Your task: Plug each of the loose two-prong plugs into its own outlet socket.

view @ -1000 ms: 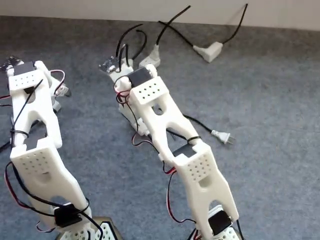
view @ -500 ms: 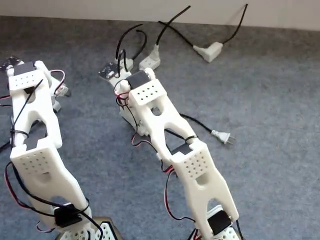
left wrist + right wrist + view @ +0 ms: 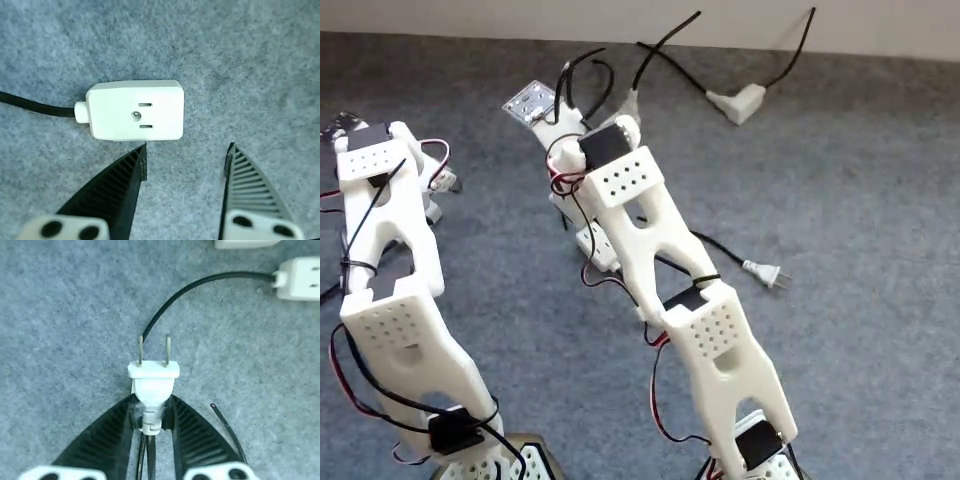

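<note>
Carpet covers the tabletop (image 3: 880, 200), with open room on the right around a loose plug (image 3: 767, 272); an angled socket (image 3: 740, 100) lies near the far edge. Left jaws stand spread, just short of a white outlet socket (image 3: 134, 110). Right jaws clamp a white two-prong plug (image 3: 153, 375), well apart from another socket (image 3: 300, 277).

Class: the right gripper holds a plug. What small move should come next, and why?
Probably swing the plug toward the socket. The right gripper is shut on the plug, but its prongs point at bare carpet, with the socket out of line.
</note>
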